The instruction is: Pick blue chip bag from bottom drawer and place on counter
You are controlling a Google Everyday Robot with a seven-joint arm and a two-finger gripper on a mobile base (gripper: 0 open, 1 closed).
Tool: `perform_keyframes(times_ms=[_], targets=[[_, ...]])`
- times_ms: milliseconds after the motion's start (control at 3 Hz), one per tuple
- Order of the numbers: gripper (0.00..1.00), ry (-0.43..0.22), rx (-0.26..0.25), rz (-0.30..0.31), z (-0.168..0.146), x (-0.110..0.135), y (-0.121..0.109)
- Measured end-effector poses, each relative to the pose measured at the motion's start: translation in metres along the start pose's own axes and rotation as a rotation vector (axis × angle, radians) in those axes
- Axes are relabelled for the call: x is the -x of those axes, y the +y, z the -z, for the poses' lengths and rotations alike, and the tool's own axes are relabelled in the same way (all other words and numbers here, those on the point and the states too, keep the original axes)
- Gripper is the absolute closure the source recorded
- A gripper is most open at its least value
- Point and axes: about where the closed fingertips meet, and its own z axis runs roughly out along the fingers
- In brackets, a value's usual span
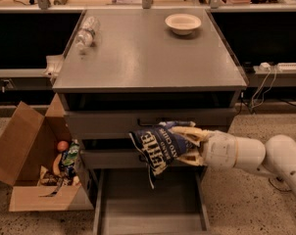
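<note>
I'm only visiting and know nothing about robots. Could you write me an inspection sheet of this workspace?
Surface: grey counter, carrying a white bowl and a plastic bottle on its side.
Job's things: blue chip bag held in the air in front of the upper drawers, above the open bottom drawer; not yet on the counter.
Clutter: open cardboard box of oddments on the floor, left.
Grippers: gripper shut on the bag, reaching from the right.
Cables: power strip and cords, right.
Surroundings: long bench behind, speckled floor.

The hand (182, 142) grips the blue chip bag (155, 148) above the bottom drawer (148, 202).
</note>
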Motion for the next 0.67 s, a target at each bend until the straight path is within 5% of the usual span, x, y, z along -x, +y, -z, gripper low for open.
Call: perform_keyframes(times_ms=[333, 667], targets=[[1.0, 0.035, 0.004, 0.043, 0.013, -0.001, -0.051], [1.0, 0.11, 0.019, 0.093, 0.027, -0.01, -0.128]])
